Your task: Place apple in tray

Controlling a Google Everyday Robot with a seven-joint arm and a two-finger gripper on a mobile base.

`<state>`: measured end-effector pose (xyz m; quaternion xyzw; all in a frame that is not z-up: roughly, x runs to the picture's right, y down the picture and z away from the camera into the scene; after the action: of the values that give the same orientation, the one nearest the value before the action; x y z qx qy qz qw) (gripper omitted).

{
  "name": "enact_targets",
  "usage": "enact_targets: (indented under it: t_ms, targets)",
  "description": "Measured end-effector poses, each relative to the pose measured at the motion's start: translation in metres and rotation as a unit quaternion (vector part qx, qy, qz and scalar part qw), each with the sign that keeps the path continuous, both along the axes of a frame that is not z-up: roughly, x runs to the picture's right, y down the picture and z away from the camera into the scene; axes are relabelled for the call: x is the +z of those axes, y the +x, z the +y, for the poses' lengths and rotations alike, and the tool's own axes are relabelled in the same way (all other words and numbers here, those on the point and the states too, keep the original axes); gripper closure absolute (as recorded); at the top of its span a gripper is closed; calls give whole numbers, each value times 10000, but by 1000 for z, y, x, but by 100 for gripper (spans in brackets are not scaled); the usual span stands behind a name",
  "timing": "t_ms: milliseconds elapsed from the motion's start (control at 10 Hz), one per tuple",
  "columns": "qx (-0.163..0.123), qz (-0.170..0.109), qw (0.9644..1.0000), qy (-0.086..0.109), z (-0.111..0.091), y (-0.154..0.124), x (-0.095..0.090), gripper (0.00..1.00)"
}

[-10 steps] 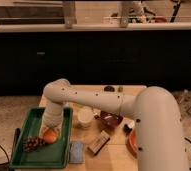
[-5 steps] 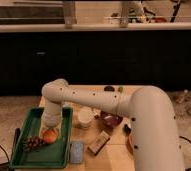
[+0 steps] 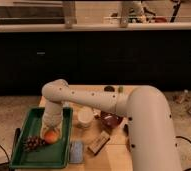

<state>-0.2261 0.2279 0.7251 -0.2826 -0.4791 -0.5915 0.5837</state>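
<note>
The apple (image 3: 51, 137), small and orange-red, sits inside the dark green tray (image 3: 31, 157) near its middle, next to a dark purple grape bunch (image 3: 34, 143). My gripper (image 3: 51, 128) reaches down into the tray from the white arm and sits right over the apple, its tips at the fruit's top. The arm hides the far middle part of the tray.
A blue-grey sponge (image 3: 76, 151) lies just right of the tray. A white cup (image 3: 84, 118), a dark bowl (image 3: 110, 120) and a brown bar (image 3: 99, 143) stand on the wooden table. My arm's large white link (image 3: 149, 130) fills the right side.
The arm's big link has stayed at about the same place. The apple and gripper stay in the tray at about the same spot.
</note>
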Motion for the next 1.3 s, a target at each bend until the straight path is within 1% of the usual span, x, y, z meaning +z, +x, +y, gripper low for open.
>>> enact_targets:
  t_ms: [200, 400, 500, 600, 700, 1300]
  targets:
    - [-45, 78, 10000, -31, 1, 3, 2, 58]
    - [-58, 104, 9999, -41, 0, 4, 2, 40]
    - [-77, 103, 9999, -40, 0, 3, 1, 28]
    - [-86, 101, 9999, -42, 0, 2, 1, 23]
    - [-91, 94, 9999, -38, -1, 2, -1, 20]
    - [-156, 11, 9999, -37, -1, -3, -3, 20]
